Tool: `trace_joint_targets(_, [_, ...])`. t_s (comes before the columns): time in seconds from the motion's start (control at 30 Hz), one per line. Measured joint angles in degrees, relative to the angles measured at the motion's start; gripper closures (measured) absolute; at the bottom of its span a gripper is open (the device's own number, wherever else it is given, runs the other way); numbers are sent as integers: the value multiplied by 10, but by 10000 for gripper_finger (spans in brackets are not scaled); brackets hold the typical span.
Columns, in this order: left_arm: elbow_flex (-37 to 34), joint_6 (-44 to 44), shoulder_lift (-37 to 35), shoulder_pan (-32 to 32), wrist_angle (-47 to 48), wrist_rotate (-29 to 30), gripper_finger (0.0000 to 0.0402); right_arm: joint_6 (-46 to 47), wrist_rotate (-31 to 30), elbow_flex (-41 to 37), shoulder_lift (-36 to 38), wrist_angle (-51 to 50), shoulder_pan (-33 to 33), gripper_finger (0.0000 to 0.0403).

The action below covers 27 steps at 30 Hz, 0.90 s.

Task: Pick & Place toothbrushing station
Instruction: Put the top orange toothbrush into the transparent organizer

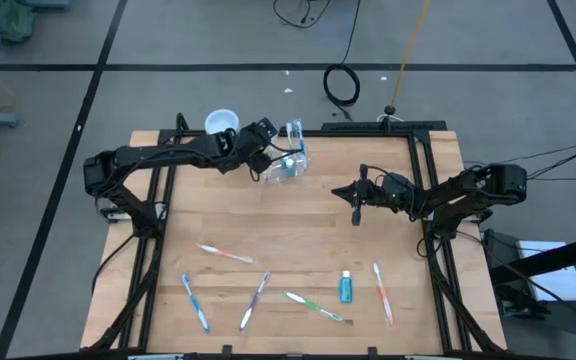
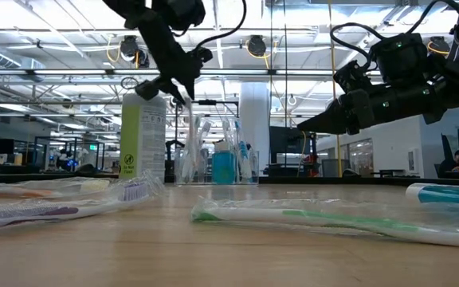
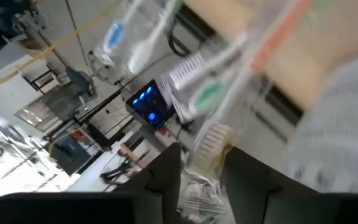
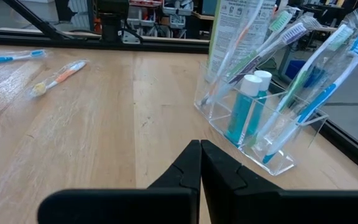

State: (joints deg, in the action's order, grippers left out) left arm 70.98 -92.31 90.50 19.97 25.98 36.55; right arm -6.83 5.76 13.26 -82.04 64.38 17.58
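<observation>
At upper centre of the high view: toothbrushing station (image 1: 286,163) upright near the table's far edge, left gripper (image 1: 268,152) just beside it, grip state impossible to tell. Likely the placing step; next, a clean withdrawal. Right gripper (image 1: 356,203) clenched, empty, mid-table.

A green canister with a white lid (image 2: 143,131) is standing upright at the far edge of the wooden table (image 1: 298,220). Nearer than the canister, loose toothbrushes are lying scattered across the table's near half: an orange-and-white one (image 1: 225,254) closest to it, then a blue one (image 1: 195,302), a purple one (image 1: 254,301), a green one (image 1: 314,306) and an orange one (image 1: 382,293). A small blue tube (image 1: 346,287) is lying between the green and orange brushes.
</observation>
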Motion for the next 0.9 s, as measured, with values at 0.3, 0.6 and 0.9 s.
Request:
trace_joint_targets(0.3, [0,270,2,-2,-6,-116,238,-1,0,0,0,-1,0,403])
trace_joint_targets(0.6, [0,465,2,0,15,-127,238,1,0,0,0,-2,0,403])
trace_joint_targets(0.9, [0,539,3,2,43,-171,265,1,0,0,0,-2,0,403])
